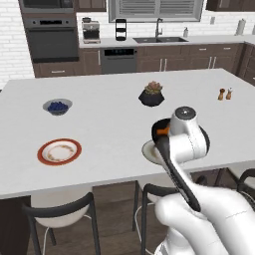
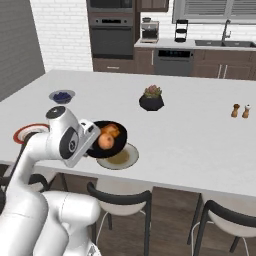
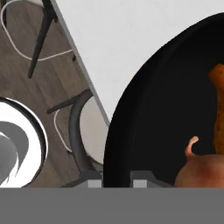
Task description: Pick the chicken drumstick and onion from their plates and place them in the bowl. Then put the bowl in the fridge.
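The hand (image 3: 117, 181) is clamped on the near rim of the black bowl (image 2: 117, 142), which hangs just above the grey plate (image 2: 125, 160) at the bench (image 2: 190, 140) edge. Just ahead of the fingers lie the onion (image 2: 105, 141) and drumstick (image 2: 112, 131). The bowl looks stiff and light; the loose onion would likely roll, so keep it level.

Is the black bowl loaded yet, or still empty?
Loaded. The right base view shows the onion and the chicken drumstick inside the black bowl, which overlaps the grey-olive plate.
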